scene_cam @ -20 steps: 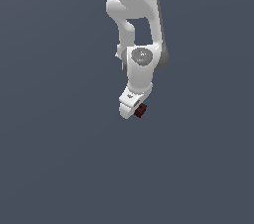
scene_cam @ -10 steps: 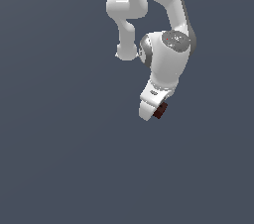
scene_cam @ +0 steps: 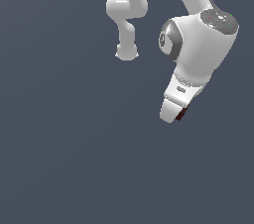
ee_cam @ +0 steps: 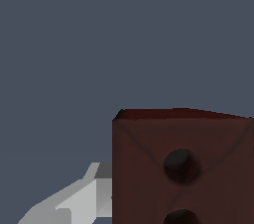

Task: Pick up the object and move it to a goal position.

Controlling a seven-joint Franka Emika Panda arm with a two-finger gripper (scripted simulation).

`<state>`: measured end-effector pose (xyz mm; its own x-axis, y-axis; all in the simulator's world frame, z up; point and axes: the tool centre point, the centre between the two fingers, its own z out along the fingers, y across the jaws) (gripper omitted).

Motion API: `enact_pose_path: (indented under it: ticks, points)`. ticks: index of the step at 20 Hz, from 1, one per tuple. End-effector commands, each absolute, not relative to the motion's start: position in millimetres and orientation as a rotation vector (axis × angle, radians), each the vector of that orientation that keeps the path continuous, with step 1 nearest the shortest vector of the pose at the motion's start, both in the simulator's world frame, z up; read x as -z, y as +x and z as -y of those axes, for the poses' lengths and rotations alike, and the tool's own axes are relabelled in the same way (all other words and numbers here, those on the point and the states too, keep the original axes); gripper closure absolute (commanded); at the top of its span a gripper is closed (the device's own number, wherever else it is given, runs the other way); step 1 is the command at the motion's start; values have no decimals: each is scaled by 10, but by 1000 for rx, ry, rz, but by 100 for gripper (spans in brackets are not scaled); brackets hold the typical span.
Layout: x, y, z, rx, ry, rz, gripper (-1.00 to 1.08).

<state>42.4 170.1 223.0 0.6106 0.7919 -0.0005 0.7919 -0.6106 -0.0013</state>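
A: Which step is the arm on?

B: Carrying, it appears. The white, glossy hand (scene_cam: 174, 115) is clamped on the object (scene_cam: 182, 114), a dark red-brown matte block (ee_cam: 183, 168) with dark round dimples, held aloft at its tip.

A: What comes next?

B: Likely steady travel to the goal, which is not visible, without loosening the grip.
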Motion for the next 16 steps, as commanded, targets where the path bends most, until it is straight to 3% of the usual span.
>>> enact_pose_path:
  ticks: [1, 16]
  points:
    - [-2352, 504, -1807, 1, -2819, 1385, 108]
    - [-2624, 716, -2075, 0, -2820, 1385, 108]
